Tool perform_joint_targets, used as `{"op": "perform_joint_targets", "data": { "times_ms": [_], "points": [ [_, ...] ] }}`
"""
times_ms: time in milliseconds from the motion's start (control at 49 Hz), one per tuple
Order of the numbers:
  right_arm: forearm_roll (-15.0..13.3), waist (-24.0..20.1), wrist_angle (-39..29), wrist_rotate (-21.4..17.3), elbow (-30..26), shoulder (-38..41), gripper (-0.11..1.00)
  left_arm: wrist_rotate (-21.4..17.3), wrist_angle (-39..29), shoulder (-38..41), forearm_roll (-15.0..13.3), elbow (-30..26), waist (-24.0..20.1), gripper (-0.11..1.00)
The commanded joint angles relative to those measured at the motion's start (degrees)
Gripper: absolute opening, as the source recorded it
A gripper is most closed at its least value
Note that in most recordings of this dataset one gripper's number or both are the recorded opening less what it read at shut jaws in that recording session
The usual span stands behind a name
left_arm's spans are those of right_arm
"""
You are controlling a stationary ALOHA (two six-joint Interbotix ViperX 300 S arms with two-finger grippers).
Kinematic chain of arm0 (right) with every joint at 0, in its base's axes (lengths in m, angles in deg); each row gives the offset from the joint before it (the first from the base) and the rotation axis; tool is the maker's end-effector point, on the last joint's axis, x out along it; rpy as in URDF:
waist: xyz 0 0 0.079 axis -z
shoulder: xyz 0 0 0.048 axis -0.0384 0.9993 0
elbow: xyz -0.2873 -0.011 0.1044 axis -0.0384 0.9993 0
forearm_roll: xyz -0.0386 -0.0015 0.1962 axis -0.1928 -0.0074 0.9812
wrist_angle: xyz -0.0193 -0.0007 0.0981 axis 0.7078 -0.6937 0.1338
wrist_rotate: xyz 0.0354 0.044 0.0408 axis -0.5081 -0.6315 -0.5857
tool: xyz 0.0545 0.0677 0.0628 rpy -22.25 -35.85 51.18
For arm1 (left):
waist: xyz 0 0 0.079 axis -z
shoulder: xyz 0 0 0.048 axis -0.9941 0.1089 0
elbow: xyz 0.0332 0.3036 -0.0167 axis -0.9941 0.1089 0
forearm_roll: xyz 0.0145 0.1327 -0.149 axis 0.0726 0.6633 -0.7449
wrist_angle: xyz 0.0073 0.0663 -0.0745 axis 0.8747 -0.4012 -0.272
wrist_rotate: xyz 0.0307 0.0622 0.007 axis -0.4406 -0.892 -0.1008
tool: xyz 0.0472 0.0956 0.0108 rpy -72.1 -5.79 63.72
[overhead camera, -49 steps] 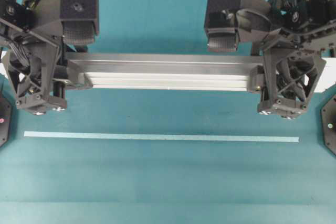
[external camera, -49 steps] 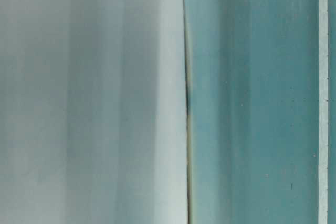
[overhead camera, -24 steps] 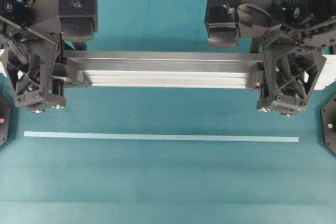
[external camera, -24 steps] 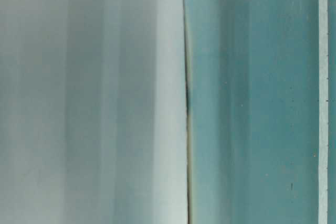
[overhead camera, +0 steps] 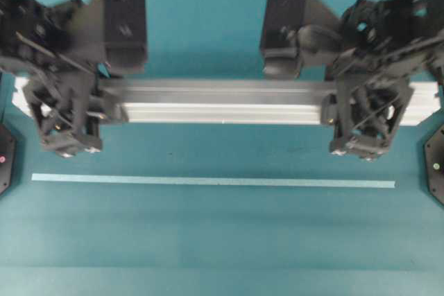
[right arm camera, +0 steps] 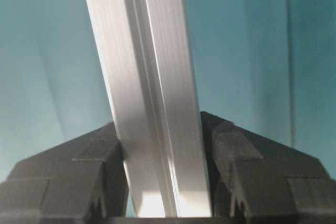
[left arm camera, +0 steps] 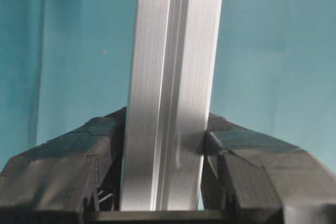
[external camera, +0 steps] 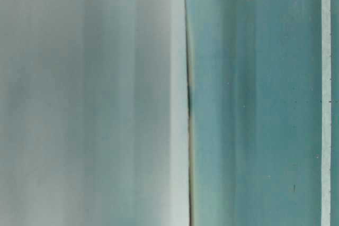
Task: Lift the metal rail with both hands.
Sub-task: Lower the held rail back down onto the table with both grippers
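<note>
Grooved silver metal rail [overhead camera: 222,102]

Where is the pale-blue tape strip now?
In the overhead view, the tape strip lies flat on the table, below the metal rail and parallel to it.

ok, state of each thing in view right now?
metal rail: gripped near both ends, roughly level across the overhead view.
left hand: shut on the rail.
right hand: shut on the rail.
tape strip: flat on the table, apart from the rail.
</note>
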Motion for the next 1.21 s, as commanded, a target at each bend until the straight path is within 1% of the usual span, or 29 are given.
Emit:
{"op": "perform_joint_targets", "data": {
  "times_ms": [0,82,245,368,531,797,981,1185],
  "points": [
    [-0.3,0.6,4.9,0.3,2.3,-0.4,0.38,1.1,4.3,-0.7,0.3,2.7,-0.4,0.36],
    [-0.3,0.6,8.2,1.1,5.7,-0.6,0.38,1.2,6.1,-0.7,0.3,6.0,-0.5,0.36],
    [-0.3,0.9,12.7,1.7,11.6,-1.1,0.38,1.2,9.8,-0.6,0.4,11.6,-0.5,0.36],
    [-0.3,0.9,17.1,1.7,15.7,-1.2,0.38,1.1,13.7,-0.8,0.3,14.4,-0.6,0.36],
    [-0.3,0.9,23.3,1.7,21.0,-1.2,0.38,1.1,16.8,-0.4,0.3,17.7,-0.8,0.36],
    [-0.4,1.0,29.4,1.8,27.8,-0.8,0.38,1.2,23.2,1.7,0.4,22.9,-0.9,0.36],
    [-0.5,1.1,36.9,1.5,33.0,1.1,0.38,1.8,28.6,4.0,0.4,26.5,-1.3,0.36],
    [-0.5,1.0,41.2,1.6,34.9,2.6,0.38,1.8,31.7,7.2,0.3,28.1,-1.3,0.36]
  ]
}}
